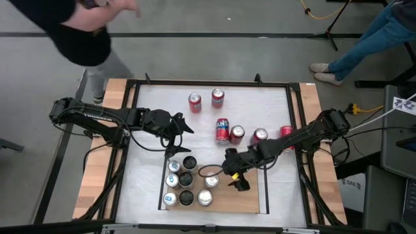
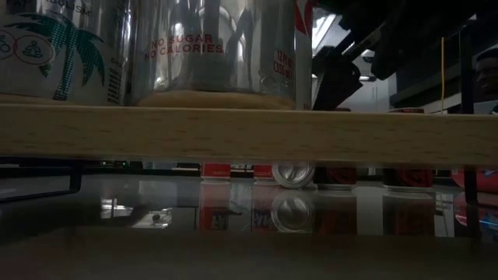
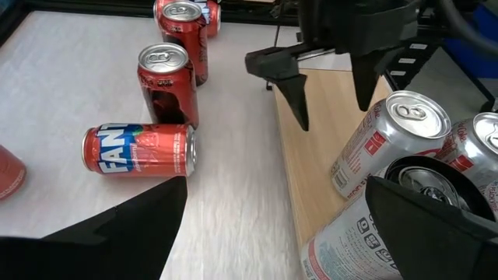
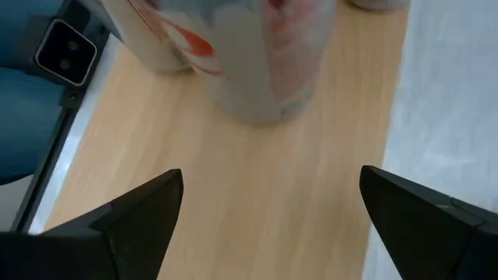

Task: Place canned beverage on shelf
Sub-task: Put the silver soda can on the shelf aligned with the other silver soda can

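The light-wood shelf (image 1: 250,195) lies near the table's front edge, with several silver and black cans (image 1: 186,181) standing on its left half. Red cans stand on the white tabletop behind it (image 1: 218,98), and a red Fanta can (image 3: 140,149) lies on its side there. My right gripper (image 1: 235,173) hangs open over the bare right part of the shelf (image 4: 233,171), a silver can (image 4: 264,62) just ahead of it. My left gripper (image 1: 179,136) hovers open behind the shelf's left end, above the cans, with nothing between its fingers (image 3: 117,233).
More upright red cans (image 1: 259,136) line the table's middle right. A person leans in over the far left corner (image 1: 84,26), and another person's legs (image 1: 364,45) show at the far right. In the low view the shelf's front edge (image 2: 233,132) fills the foreground.
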Available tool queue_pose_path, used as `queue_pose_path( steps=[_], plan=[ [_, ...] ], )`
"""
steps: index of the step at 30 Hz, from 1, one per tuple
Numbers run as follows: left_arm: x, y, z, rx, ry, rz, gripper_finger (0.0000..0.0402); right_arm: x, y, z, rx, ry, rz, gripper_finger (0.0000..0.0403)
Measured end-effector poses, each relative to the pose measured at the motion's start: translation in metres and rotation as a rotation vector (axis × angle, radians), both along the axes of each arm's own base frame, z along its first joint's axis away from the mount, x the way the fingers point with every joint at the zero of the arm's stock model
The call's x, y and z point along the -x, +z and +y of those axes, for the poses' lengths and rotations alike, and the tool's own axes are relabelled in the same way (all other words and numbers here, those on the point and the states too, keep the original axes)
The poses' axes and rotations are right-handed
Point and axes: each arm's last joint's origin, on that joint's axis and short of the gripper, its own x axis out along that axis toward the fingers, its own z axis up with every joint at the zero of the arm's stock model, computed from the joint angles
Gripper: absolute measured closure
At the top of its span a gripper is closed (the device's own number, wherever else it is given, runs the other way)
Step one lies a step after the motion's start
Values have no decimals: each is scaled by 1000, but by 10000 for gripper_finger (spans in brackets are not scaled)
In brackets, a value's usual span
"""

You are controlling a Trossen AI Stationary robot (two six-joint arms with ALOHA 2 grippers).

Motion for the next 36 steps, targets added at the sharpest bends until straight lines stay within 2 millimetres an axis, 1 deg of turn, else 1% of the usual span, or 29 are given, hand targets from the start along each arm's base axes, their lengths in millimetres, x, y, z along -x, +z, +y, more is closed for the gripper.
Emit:
queue_pose_path(
  steps=[4, 8, 12, 16, 30, 36],
  plan=[
    [0, 0, 0, 0, 0, 0, 14, 1, -1, 8, 41, -9, -22, 20],
    [0, 0, 0, 0, 0, -1, 14, 2, -2, 11, 66, -34, -33, 20],
    [0, 0, 0, 0, 0, -1, 14, -2, -1, 12, 45, -48, -69, 20],
    [0, 0, 0, 0, 0, -1, 14, -5, -4, 13, 42, -47, -79, 20],
    [0, 0, 0, 0, 0, -2, 14, -22, -11, 18, 42, -101, -213, 20],
    [0, 0, 0, 0, 0, -1, 14, -25, -9, 17, 85, -162, -265, 20]
  ],
)
